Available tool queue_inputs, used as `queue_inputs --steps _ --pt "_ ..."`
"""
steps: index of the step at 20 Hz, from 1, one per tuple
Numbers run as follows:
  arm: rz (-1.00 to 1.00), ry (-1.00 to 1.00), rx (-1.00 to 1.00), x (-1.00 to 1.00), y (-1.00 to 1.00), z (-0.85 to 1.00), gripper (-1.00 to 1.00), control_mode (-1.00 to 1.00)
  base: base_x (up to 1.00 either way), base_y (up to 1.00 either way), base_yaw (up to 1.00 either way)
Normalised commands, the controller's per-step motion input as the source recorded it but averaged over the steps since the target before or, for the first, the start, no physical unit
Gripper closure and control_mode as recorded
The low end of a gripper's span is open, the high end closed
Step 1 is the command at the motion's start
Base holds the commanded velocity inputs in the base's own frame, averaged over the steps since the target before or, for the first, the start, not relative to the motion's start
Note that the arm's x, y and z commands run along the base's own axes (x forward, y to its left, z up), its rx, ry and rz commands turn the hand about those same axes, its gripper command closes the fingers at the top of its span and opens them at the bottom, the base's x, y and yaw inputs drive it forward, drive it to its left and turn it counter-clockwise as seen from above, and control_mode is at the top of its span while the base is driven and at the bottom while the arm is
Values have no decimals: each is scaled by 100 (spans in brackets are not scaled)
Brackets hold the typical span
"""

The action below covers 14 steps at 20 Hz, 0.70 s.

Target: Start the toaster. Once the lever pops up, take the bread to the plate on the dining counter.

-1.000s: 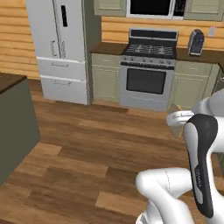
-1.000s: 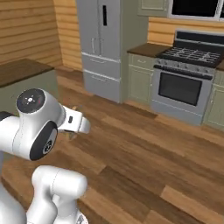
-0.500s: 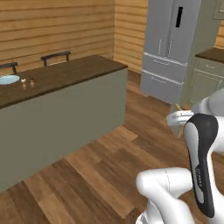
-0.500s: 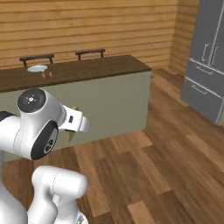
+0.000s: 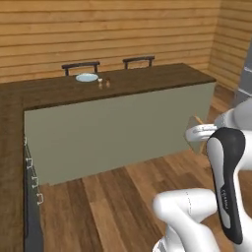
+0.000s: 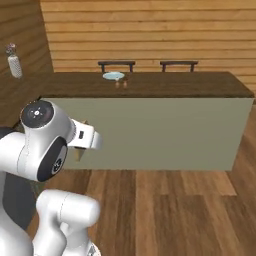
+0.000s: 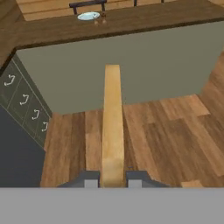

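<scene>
In the hand view my gripper is shut on the bread, a thin light-tan slice seen edge-on between the two fingertips. The slice is carried in the air above the wooden floor, well short of the dining counter. That counter has a dark-brown top and a grey-green front. The pale-blue plate lies on its far side, left of middle, and also shows as the plate and the plate. The bread sticks out of the hand at the right. The toaster is out of view.
Two small shakers stand just right of the plate. Two dark chairs sit behind the counter. A side counter with drawer handles runs along the left. A white bottle vase stands on it. Open wooden floor lies ahead.
The whole picture has swung from the stove and fridge round to the dining counter, so the base has turned. The gripper keeps its hold on the bread.
</scene>
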Motion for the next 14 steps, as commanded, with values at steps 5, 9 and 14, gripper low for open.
queue_inputs --steps 5,9,14 --pt "0 0 0 0 0 0 100 100 74 0 22" --pt "0 0 0 0 0 0 100 100 77 13 12" --pt "0 0 0 0 0 0 100 100 99 17 5"
